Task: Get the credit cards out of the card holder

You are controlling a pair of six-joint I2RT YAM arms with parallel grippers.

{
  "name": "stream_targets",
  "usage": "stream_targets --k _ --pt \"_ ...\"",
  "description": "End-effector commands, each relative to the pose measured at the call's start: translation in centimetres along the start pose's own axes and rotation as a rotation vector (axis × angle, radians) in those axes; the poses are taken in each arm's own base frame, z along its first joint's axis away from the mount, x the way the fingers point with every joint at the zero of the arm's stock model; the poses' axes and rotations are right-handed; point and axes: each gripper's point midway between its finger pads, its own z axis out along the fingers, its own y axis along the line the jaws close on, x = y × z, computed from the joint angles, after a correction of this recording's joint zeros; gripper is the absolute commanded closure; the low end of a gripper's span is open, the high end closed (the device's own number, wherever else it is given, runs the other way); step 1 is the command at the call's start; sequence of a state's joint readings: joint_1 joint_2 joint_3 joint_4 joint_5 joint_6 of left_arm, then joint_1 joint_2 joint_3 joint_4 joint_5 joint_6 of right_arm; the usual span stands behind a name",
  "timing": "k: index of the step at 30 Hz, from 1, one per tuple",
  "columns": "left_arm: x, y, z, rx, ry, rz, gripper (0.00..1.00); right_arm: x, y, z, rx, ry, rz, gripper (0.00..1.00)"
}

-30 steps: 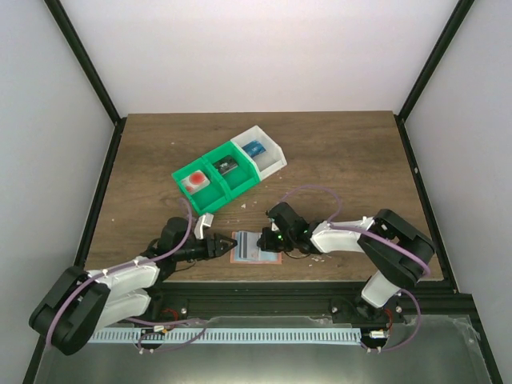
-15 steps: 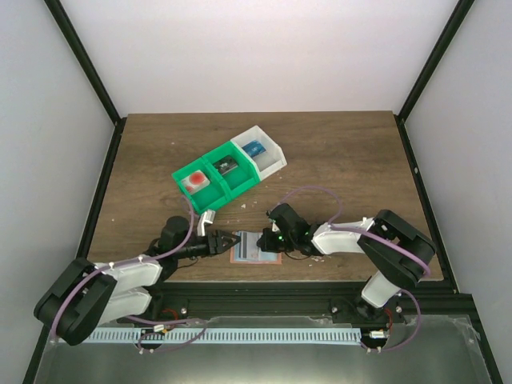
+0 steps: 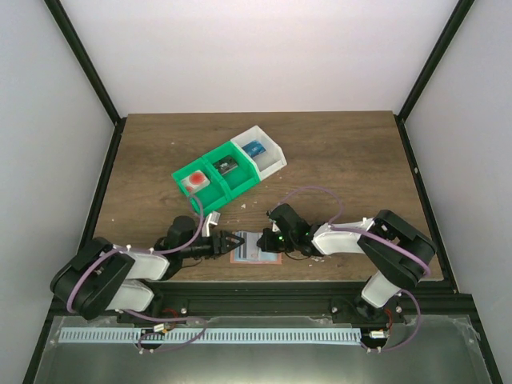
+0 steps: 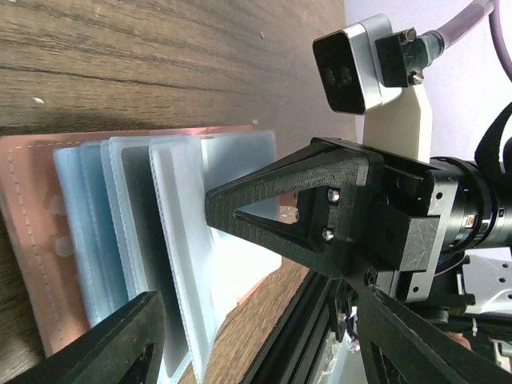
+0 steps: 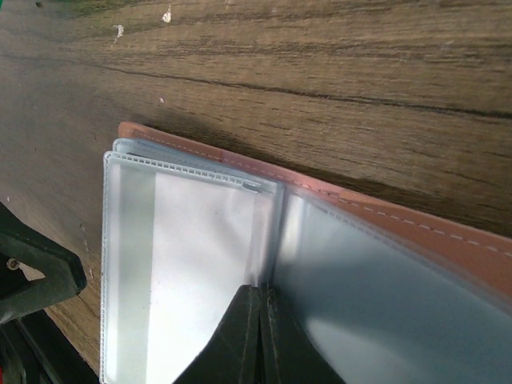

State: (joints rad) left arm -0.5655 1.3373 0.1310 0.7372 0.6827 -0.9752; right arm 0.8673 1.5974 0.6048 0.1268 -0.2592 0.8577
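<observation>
Left end effector (image 3: pixel 235 239) seemingly nearer cards (image 3: pixel 252 250)

Bright, even overhead light, soft shadows on the table (image 3: pixel 344 152); wrist views dimmer, right hand (image 5: pixel 260 336) blurred up close

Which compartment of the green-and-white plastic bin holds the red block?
The green end compartment, farthest from the white compartment; the other two hold a black block and a blue block.
</observation>
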Motion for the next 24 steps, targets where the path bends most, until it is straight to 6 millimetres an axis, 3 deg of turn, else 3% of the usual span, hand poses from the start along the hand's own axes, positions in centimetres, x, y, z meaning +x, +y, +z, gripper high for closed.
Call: stream_targets --k 1,13,24 --pt "-0.8 -1.6 0.5 0.060 -0.012 0.042 0.33 1.5 -1.6 0.2 0.049 0.036 0.014 0.99" --pt "-0.5 -1.0 1.3 0.048 0.011 0.031 0.33 1.5 -1.5 0.3 0.046 0.035 0.012 1.00" --pt "0.2 -2.6 2.5 0.082 0.044 0.045 0.33 1.4 -1.4 0.1 0.038 0.026 0.011 0.99"
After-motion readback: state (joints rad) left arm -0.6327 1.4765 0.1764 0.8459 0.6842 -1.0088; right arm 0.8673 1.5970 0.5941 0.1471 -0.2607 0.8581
